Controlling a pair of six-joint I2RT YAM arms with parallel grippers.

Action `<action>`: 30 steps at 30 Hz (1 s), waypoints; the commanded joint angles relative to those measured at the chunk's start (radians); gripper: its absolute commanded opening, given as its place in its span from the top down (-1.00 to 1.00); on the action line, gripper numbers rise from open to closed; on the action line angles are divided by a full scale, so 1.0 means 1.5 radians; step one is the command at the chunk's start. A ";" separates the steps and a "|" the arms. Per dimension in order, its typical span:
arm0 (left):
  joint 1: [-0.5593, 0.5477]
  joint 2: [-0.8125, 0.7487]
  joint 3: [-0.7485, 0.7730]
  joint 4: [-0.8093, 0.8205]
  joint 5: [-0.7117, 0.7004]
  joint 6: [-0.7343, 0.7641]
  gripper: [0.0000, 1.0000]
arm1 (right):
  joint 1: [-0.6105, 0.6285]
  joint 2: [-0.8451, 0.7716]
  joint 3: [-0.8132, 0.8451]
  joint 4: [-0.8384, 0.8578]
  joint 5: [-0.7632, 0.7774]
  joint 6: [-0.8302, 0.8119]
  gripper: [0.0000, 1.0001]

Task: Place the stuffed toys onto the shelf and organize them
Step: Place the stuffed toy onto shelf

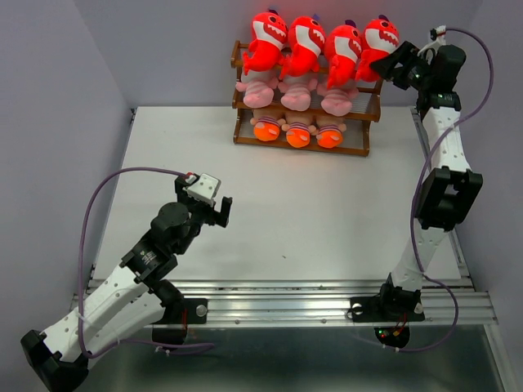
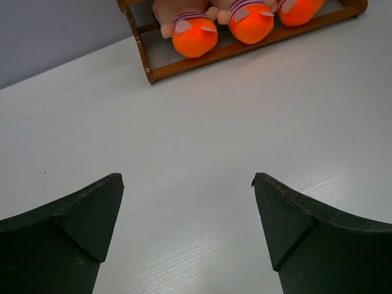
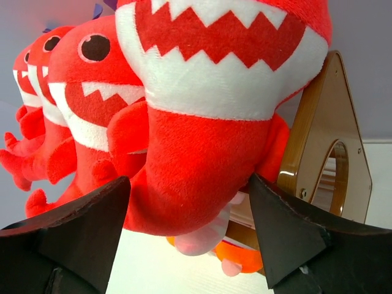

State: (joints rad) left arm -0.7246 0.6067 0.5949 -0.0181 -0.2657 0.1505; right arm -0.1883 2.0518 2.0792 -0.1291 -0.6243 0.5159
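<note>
Red plush fills the right wrist view: the right pincer (image 3: 187,184) stands spread wide, its two dark fingers (image 3: 79,233) flanking the body of the rightmost shark (image 3: 214,92) on the top tier of the wooden shelf (image 3: 334,122). Whether the pads actually touch the plush cannot be told. The left pincer (image 2: 187,180) is also spread wide, with nothing between its fingers. It hovers over bare table and faces the shelf from well apart. The shelf stands at the far edge of a white table (image 1: 310,229), against a pale lilac-grey wall (image 1: 163,49). Three more red sharks (image 1: 306,41) sit beside the rightmost one along the top tier, three pink striped animals (image 1: 294,90) fill the middle tier, and three orange-footed dolls (image 1: 298,135) lie on the bottom. A metal rail (image 1: 286,298) runs along the near edge, where both arms are bolted. The right arm (image 1: 441,196) rises from its base, bends at the elbow and reaches far back to the shelf's right end. The left arm (image 1: 139,261) reaches from the near left corner out over the left part of the table, a purple cable (image 1: 106,188) looping above it.
</note>
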 commanded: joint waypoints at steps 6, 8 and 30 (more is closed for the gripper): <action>0.004 -0.004 -0.011 0.040 0.004 0.012 -0.98 | 0.002 -0.063 -0.004 0.039 0.009 -0.021 -0.70; 0.004 -0.005 -0.011 0.040 0.005 0.012 -0.98 | 0.002 -0.068 -0.008 0.041 0.012 -0.025 -0.74; 0.004 -0.032 -0.007 0.033 -0.042 0.000 -0.98 | 0.002 -0.362 -0.266 -0.015 0.050 -0.235 -1.00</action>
State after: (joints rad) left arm -0.7242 0.5831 0.5949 -0.0189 -0.2863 0.1497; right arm -0.1883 1.6737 1.7672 -0.1379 -0.5560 0.3000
